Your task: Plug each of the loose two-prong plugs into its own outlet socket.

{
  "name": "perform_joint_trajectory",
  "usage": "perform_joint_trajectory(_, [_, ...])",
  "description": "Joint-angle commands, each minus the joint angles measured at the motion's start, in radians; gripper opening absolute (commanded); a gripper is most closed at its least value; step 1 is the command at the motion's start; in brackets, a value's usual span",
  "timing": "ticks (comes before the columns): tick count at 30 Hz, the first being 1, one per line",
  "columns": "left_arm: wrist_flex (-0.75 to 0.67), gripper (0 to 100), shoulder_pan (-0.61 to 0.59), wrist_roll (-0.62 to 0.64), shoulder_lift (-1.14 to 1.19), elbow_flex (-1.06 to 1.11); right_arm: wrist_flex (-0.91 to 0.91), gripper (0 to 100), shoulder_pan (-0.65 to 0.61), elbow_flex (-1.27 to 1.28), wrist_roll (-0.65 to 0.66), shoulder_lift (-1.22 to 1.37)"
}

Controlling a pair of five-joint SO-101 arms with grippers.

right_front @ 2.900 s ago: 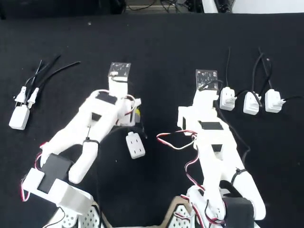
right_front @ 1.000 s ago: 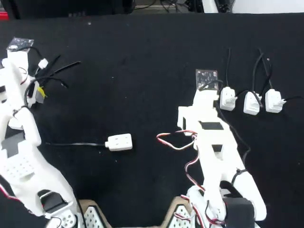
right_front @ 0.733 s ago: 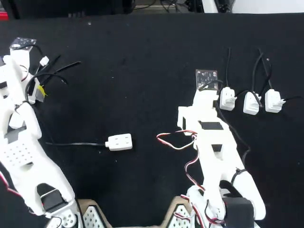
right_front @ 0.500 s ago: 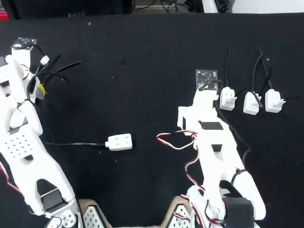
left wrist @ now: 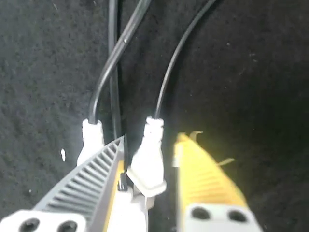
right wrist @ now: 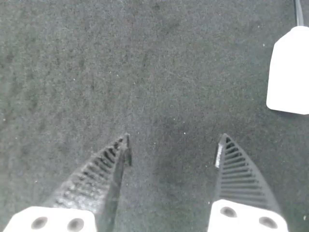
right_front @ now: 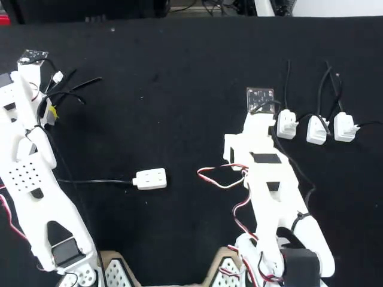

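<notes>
Since each loose plug needs the outlet socket [right_front: 149, 179], my left gripper [left wrist: 152, 141] straddles a white two-prong plug [left wrist: 147, 166] far left of it, jaws narrowly parted. My right gripper [right wrist: 175, 140] hangs wide open, right of that socket.

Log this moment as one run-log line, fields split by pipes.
left pincer: open, straddling one plug | right pincer: open above bare cloth | outlet block: mid-table, apart from both arms
</notes>
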Motion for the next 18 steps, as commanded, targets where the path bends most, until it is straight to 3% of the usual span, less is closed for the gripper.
perform_joint_trajectory(1, [0.086, 2, 0.002, -0.002, -0.006, -0.099, -0.02, 26.9, 0.015, -0.053, 0.002, -0.036])
perform_joint_trajectory(3, [0.14, 5, 0.021, -0.002, -0.006, -0.113, -0.02, 26.9, 0.015, -0.053, 0.002, -0.038])
perform_joint_trajectory(10, [0.356, 3, 0.093, 0.003, -0.052, -0.255, -0.02, 26.9, 0.015, -0.053, 0.002, -0.038])
perform_joint_trajectory(18, [0.354, 3, 0.094, 0.209, -0.172, -0.332, -0.018, 26.9, 0.015, -0.051, 0.002, -0.042])
